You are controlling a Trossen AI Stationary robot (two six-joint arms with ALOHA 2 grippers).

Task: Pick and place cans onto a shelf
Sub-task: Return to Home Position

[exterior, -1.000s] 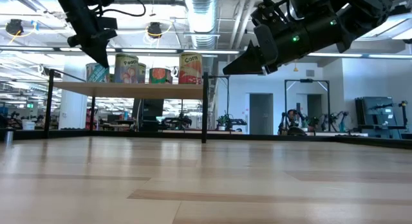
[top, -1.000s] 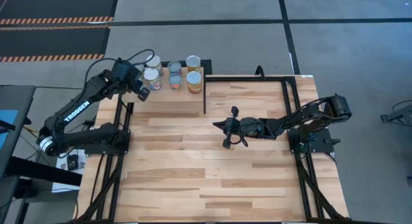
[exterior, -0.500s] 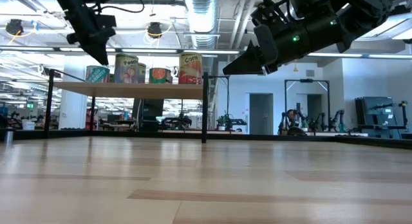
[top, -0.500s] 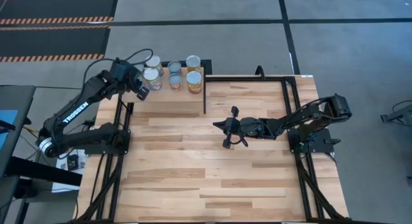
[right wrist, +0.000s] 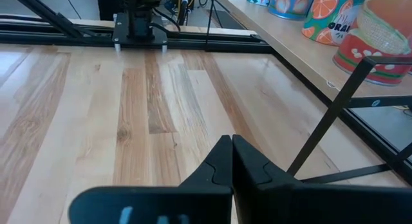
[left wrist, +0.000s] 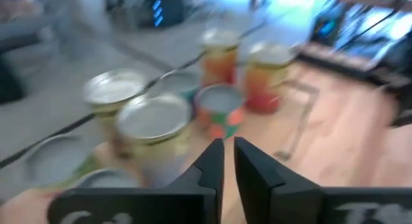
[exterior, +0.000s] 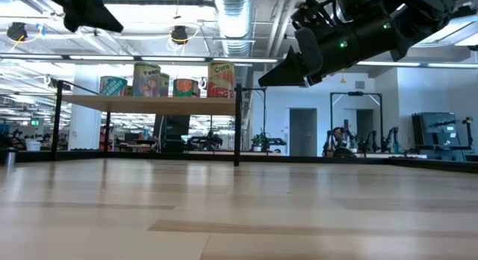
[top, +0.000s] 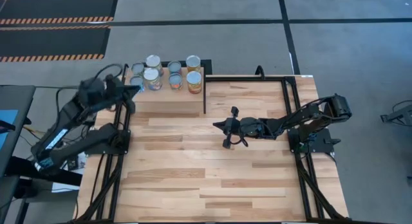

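The shelf sits on the far left corner of the bench. The left gripper hangs over the bench's left edge, just beside the shelf; its fingers are nearly closed, with a slim gap, and grip nothing. The right gripper hovers over mid-bench, with its fingers closed and empty. The cans stand upright in two rows along the shelf's far edge.
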